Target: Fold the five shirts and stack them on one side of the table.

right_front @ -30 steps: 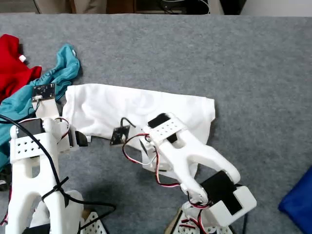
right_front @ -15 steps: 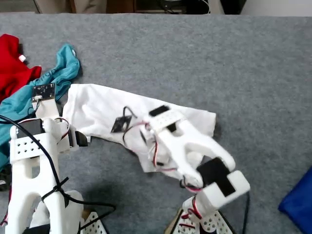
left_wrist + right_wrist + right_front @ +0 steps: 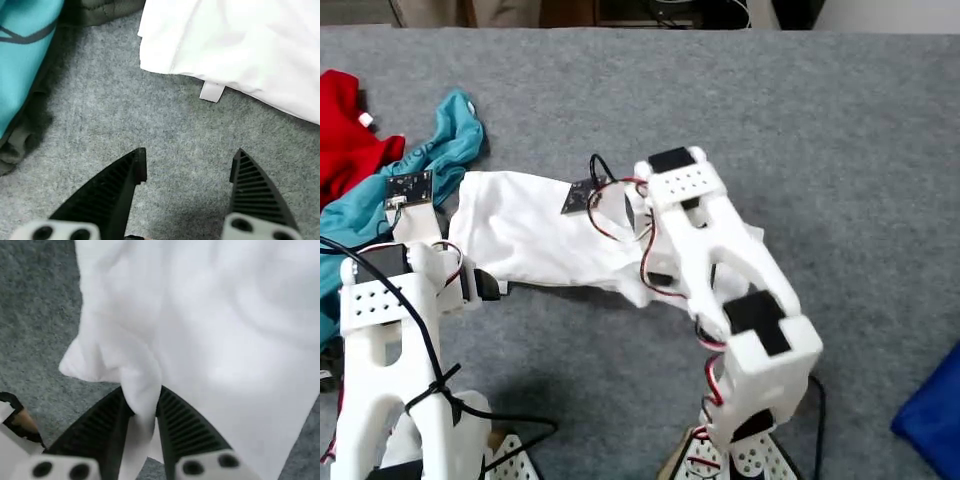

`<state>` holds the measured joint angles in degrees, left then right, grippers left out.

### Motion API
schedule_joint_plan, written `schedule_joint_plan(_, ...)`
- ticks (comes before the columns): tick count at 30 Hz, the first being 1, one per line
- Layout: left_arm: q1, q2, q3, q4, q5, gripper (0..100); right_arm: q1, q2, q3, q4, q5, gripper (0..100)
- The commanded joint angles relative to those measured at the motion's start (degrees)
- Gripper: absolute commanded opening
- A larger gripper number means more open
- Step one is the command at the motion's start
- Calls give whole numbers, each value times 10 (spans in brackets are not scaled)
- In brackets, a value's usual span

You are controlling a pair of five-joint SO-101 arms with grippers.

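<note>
We are pinching the white shirt (image 3: pixel 525 235) by its edge, tight in our right gripper (image 3: pixel 142 402), mid-fold. Our left gripper (image 3: pixel 189 162) is hanging wide open, holding nothing, just short of that shirt. Beside it, the teal shirt (image 3: pixel 445 145) and the red shirt (image 3: pixel 345 150) are lying crumpled, so we think we are only starting.

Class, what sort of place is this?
Likely a robotics lab bench: a left arm and a right arm stand at a grey table, with a white shirt and a teal shirt.
</note>
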<state>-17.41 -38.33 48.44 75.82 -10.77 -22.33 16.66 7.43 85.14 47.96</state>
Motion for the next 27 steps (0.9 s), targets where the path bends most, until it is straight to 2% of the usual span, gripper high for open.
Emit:
schedule_joint_plan(1,-5,-14,-2,-4,-4,279,11,36,-75,4,21,16)
schedule_joint_plan(13,-5,-14,-2,-4,-4,279,11,162,-291,91,75,29)
schedule_joint_plan(21,-5,-14,-2,-4,-4,279,16,166,-319,103,88,223)
schedule_joint_plan(27,-4,-14,-2,-4,-4,279,39,164,-333,110,85,239)
